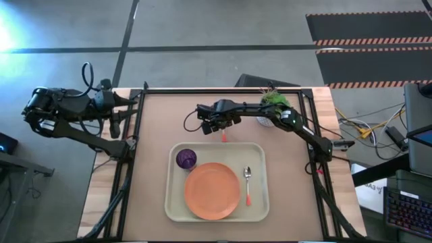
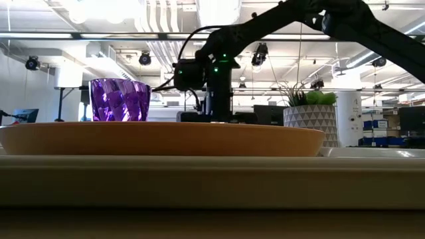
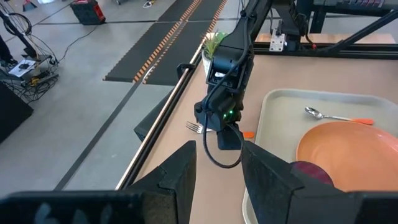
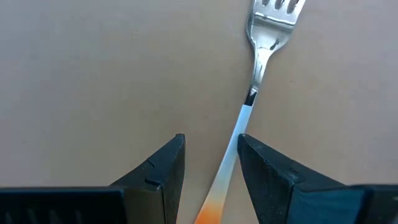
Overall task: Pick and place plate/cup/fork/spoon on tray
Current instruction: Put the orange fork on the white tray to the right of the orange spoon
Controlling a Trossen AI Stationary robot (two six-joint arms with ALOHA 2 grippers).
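The fork point(image 4: 255, 81) lies flat on the brown table just beyond the tray's far rim, with its silver tines pointing away from my right wrist; it also shows in the high view point(image 1: 223, 137). My right gripper point(image 4: 211, 146) is open and low over it, one finger on each side of the orange-red handle, which runs close along one finger. The orange plate point(image 1: 212, 191), purple cup point(image 1: 186, 159) and spoon point(image 1: 248, 182) rest on the cream tray point(image 1: 172, 202). My left gripper point(image 3: 217, 155) is open and empty at the table's left edge.
A white pot with a green plant point(image 1: 273, 104) stands at the table's far side, right beside my right arm. Black frame rails run along the table's left, right and far edges. Bare table lies left of the tray.
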